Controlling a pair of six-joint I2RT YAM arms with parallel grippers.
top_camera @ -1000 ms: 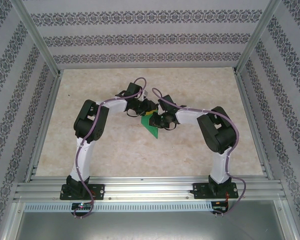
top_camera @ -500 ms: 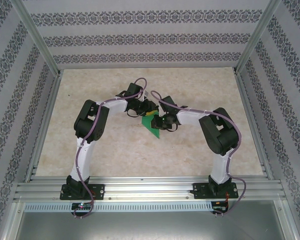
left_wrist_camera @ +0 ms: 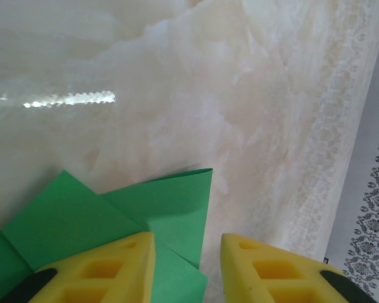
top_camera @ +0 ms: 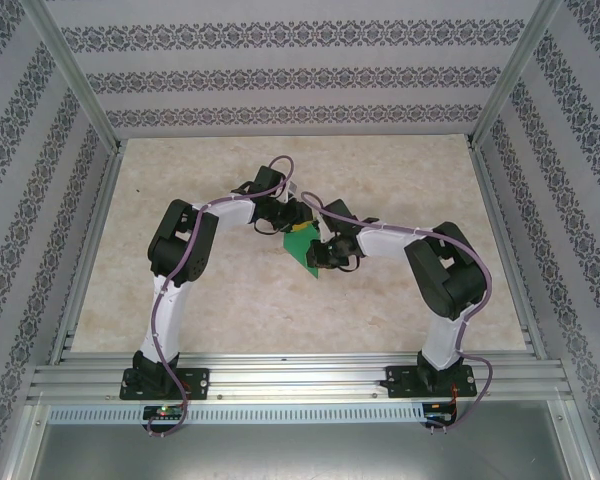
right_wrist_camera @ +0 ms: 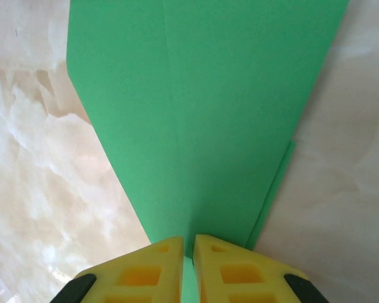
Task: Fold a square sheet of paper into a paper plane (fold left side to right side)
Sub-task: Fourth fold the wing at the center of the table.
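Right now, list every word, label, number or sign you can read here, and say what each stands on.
None can be read. The green paper is plain, the left gripper's fingers unmarked, the wall pattern mere ornament; anything on the arm bases is too small.

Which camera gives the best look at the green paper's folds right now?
Right wrist: the green paper is close and sharp, with its lengthwise crease and a lower layer's edge visible. Left wrist shows overlapping folded corners; top external shows a small, partly covered green patch.

Marbled beige tabletop (top_camera: 206, 296), patterned walls (top_camera: 280, 80)
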